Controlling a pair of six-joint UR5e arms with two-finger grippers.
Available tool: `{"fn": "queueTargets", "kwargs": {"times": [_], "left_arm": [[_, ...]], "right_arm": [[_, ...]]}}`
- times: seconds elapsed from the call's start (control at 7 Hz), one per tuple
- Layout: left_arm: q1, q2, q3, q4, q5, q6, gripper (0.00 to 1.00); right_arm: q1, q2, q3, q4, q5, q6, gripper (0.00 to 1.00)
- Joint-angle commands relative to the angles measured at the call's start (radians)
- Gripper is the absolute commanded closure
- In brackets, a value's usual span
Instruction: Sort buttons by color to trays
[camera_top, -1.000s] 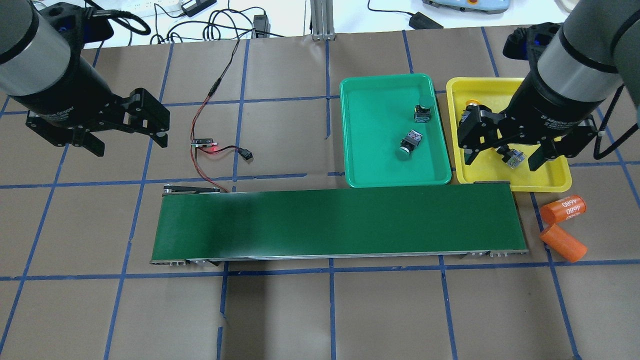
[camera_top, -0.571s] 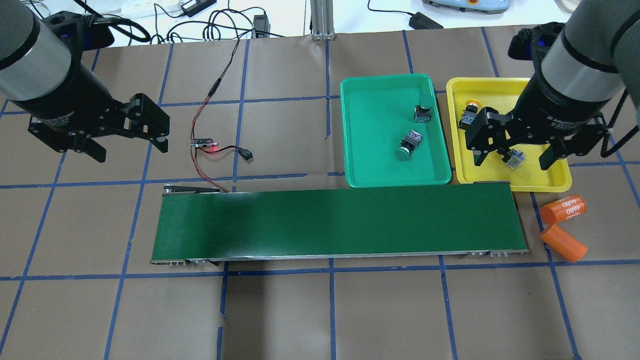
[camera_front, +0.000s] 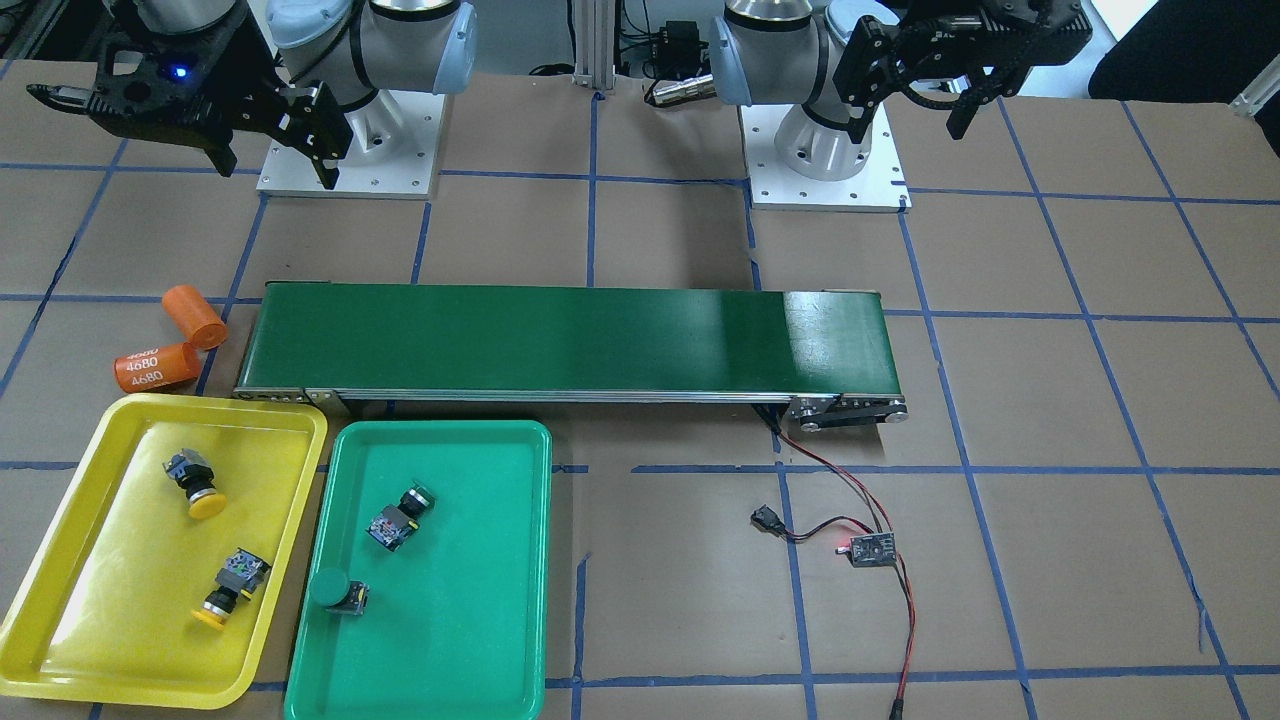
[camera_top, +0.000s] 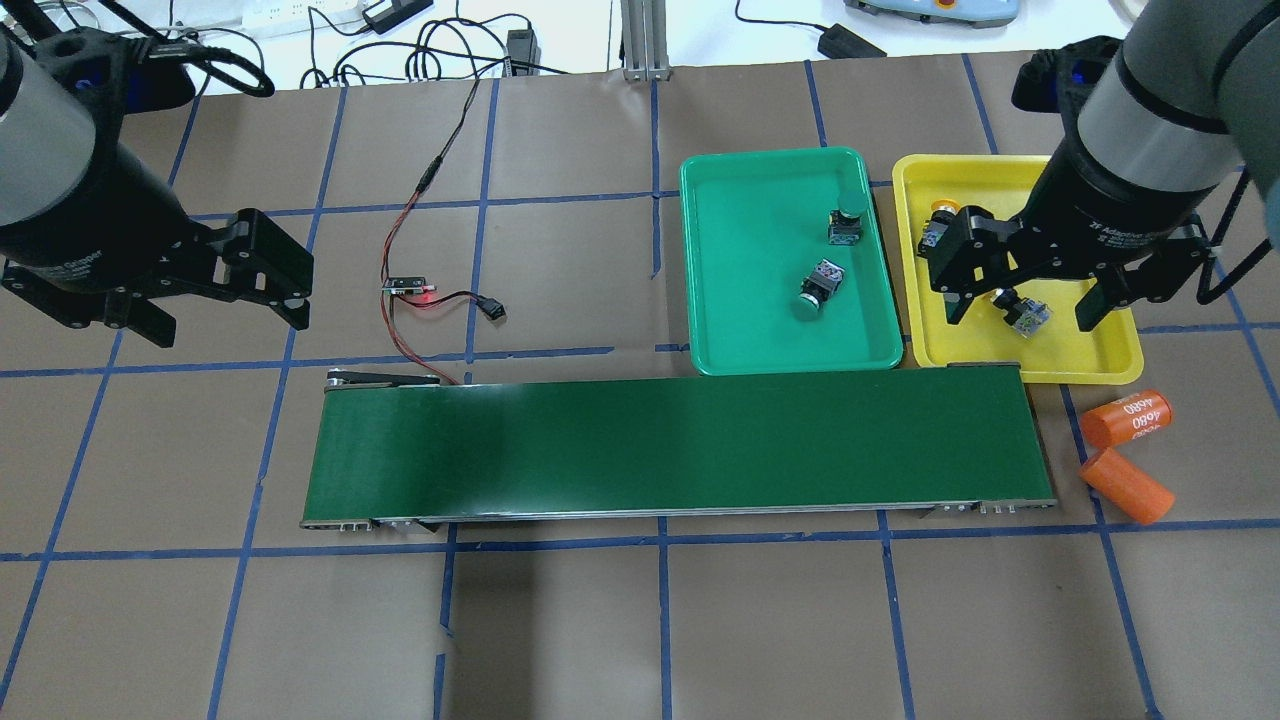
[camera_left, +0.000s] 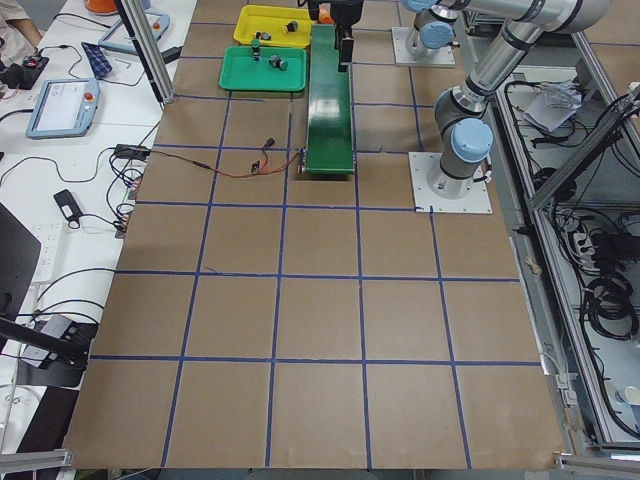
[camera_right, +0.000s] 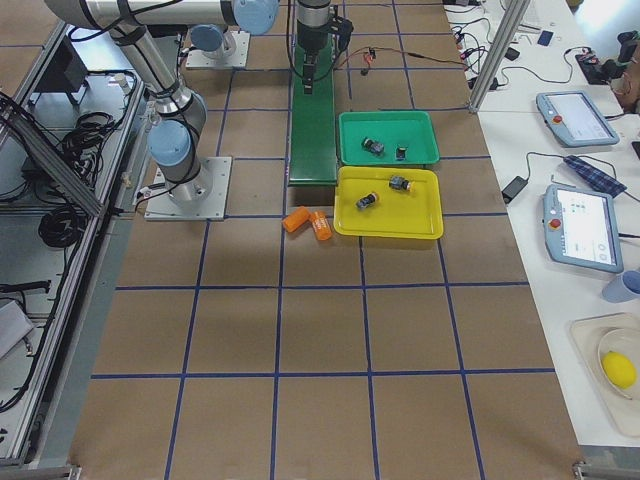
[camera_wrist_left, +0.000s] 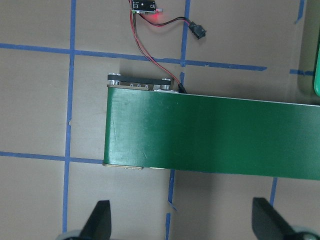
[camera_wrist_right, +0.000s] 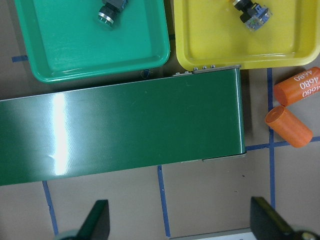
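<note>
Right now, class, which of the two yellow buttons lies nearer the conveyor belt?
The yellow button close to the orange cylinders, in the yellow tray's belt-side half. The second yellow button lies further from the conveyor belt, towards the tray's opposite rim.

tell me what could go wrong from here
1. The right gripper hangs with jaws open high over the conveyor belt; a dip or sideways swing could knock it.
2. The orange cylinders lie loose beside the yellow tray, so a low retreat might roll them.
3. The small wired board and its loose leads lie near the left gripper and could snag.
</note>
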Motion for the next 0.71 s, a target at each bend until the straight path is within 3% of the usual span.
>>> {"fn": "queueTargets", "kwargs": {"times": [0.0, 0.57], "left_arm": [[0.002, 0.007, -0.006, 0.003, 0.001, 0.000, 0.00], [-0.009, -0.002, -0.032, -0.006, -0.026, 0.006, 0.00]], "right_arm": [[0.001, 0.003, -0.010, 0.000, 0.003, 0.000, 0.00], [0.001, 0.003, -0.010, 0.000, 0.003, 0.000, 0.00]]}}
